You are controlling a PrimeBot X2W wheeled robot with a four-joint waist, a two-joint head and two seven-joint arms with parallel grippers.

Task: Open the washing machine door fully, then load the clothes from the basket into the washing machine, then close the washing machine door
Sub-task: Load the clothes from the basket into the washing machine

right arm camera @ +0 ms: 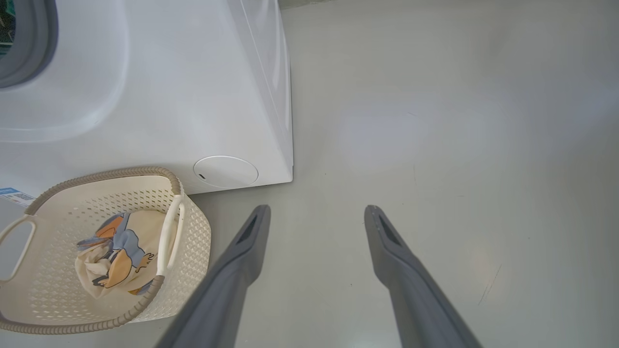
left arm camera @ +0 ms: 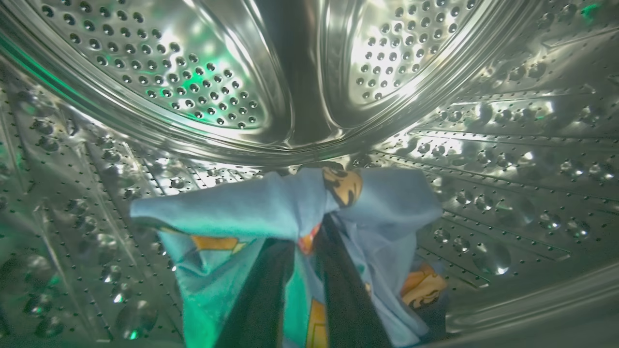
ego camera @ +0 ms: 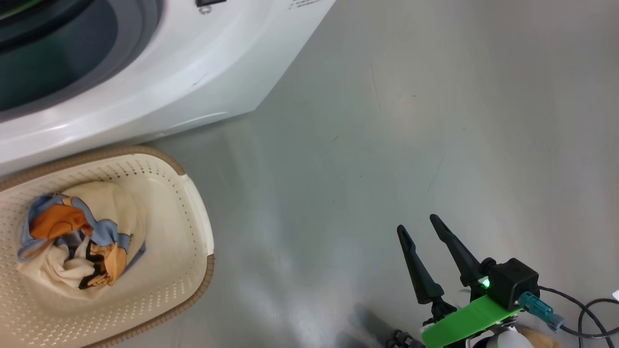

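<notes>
The left gripper (left arm camera: 309, 231) reaches deep into the perforated steel drum (left arm camera: 193, 87) of the washing machine (ego camera: 159, 82), pointing towards the drum's back wall. Its two dark fingers (left arm camera: 261, 295) rise close together and meet at the tips, pinched on a light-blue bear-print garment (left arm camera: 251, 208). The cloth bunches right at the fingertips, spreads out to either side of them and drapes back down around both fingers, with the dimpled drum wall beyond it.

The right gripper (right arm camera: 317, 212) hangs low over the bare grey floor (right arm camera: 459, 121), beside the washer's front corner, its forearm coming in from the lower right of the head view. Its fingers stand wide apart with nothing between them, tips aimed at open floor.

To the left of those fingers, well apart from them, sits the cream perforated basket (ego camera: 193, 208), just in front of the washer. In it lies a crumpled bundle of clothes (ego camera: 72, 237), cream cloth mixed with blue and orange print.
</notes>
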